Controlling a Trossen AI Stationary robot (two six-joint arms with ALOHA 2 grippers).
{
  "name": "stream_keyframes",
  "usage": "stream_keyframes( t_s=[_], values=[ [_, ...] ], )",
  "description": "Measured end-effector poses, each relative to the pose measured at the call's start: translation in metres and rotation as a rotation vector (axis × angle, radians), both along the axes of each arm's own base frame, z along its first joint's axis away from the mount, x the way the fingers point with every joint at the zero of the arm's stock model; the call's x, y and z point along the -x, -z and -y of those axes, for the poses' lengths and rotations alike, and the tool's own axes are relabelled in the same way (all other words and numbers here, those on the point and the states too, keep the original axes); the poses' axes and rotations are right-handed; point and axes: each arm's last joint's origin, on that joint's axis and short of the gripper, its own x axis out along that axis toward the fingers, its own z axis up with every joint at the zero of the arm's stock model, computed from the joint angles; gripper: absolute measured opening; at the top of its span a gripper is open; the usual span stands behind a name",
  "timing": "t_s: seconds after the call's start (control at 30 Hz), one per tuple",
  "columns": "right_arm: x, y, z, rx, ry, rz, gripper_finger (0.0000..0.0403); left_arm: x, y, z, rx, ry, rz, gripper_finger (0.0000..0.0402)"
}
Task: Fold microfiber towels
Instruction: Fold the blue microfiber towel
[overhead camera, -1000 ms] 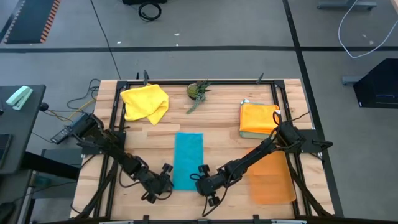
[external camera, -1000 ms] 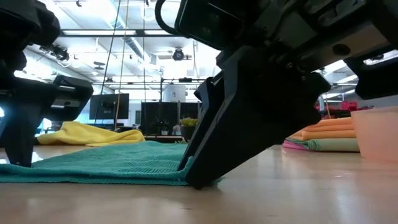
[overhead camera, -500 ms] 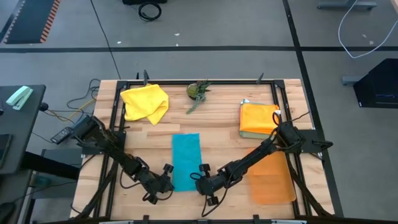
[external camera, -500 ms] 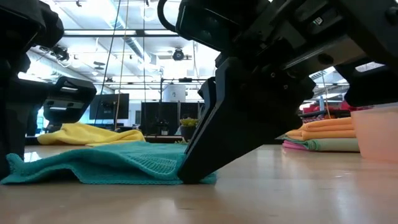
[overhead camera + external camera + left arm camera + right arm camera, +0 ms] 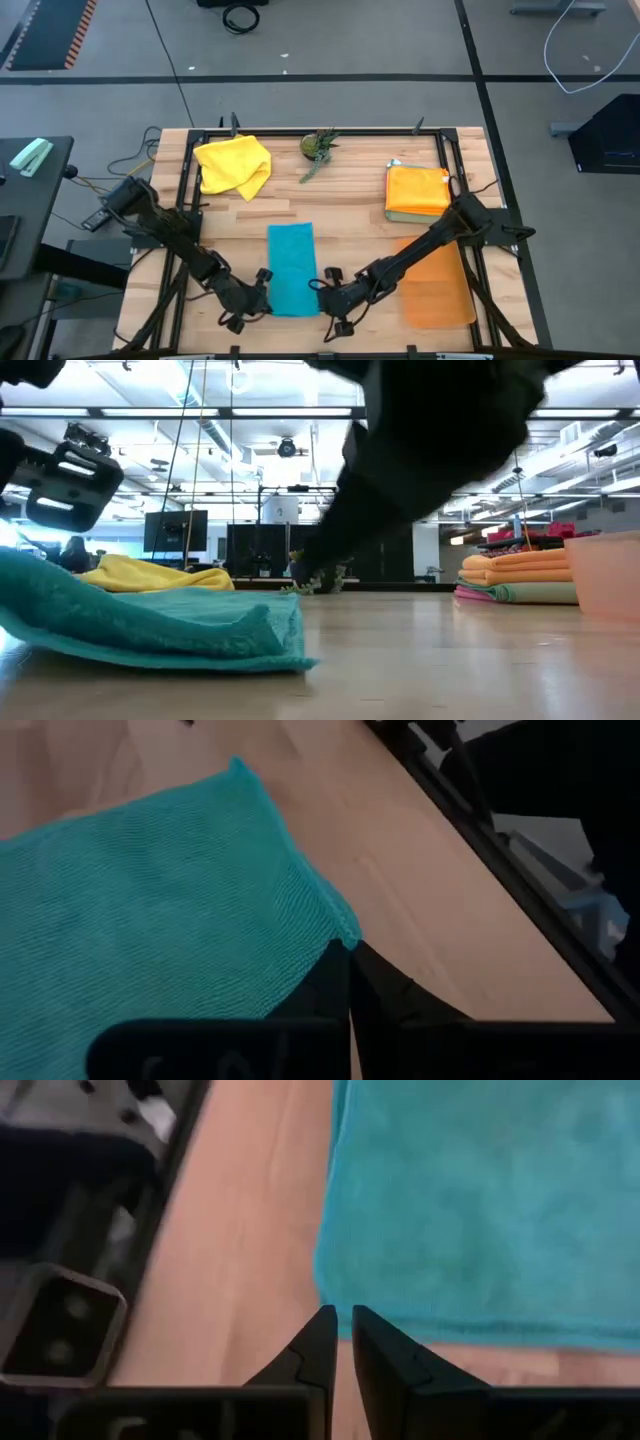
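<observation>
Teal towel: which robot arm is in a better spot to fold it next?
Probably the left. The left gripper pinches a near corner of the teal towel. The right gripper sits shut beside its edge, holding nothing.

From above I see one towel [image 5: 291,268] near the surface's [image 5: 350,200] centre at 6 o'clock, flanked by my left hand [image 5: 253,298] and right hand [image 5: 325,297]. Another towel [image 5: 234,165] lies at 10 o'clock, a plant [image 5: 319,147] at 12, stacked towels [image 5: 416,192] at 2, a bin [image 5: 436,285] at 4.

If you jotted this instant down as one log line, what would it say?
teal towel: near edge lifted off table | left claw: shut on teal towel corner | right claw: at towel's near edge, grip unclear | yellow towel: unfolded
</observation>
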Motion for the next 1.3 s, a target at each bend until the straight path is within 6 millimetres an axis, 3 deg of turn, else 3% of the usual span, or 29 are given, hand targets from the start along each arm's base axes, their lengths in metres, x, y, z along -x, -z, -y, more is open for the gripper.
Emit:
stream_keyframes(
  t_s=[0.13,0.33,0.53,0.67,0.8,0.9,1.07,1.3],
  values=[
    [0.002,-0.01,-0.004,0.02,-0.045,0.045,0.0042,0.002,-0.003,0.002,0.028,-0.013,-0.001,0.0008],
    [0.004,-0.005,-0.016,0.143,-0.141,0.127,0.0061,0.003,-0.001,0.002,0.038,-0.035,-0.026,0.0007],
    [0.002,0.005,-0.016,0.264,-0.134,0.155,0.0139,0.001,-0.001,-0.001,0.023,-0.06,-0.03,0.0005],
    [0.001,0.014,-0.017,0.232,-0.145,0.132,0.0201,-0.001,-0.001,-0.003,0.017,-0.082,-0.027,0.0008],
    [0.001,0.013,-0.023,0.198,-0.174,0.16,0.0234,-0.001,0.0,-0.005,0.007,-0.09,-0.032,0.0006],
    [-0.002,0.019,-0.026,0.173,-0.196,0.174,0.0238,-0.001,0.0,-0.005,0.008,-0.09,-0.032,0.0005],
    [-0.007,0.044,-0.024,0.193,-0.216,0.159,0.0231,-0.001,0.0,-0.005,0.015,-0.095,-0.033,0.001],
    [-0.006,0.049,-0.021,0.189,-0.163,0.105,0.019,0.0,0.001,-0.005,0.013,-0.105,-0.053,0.001]
  ],
)
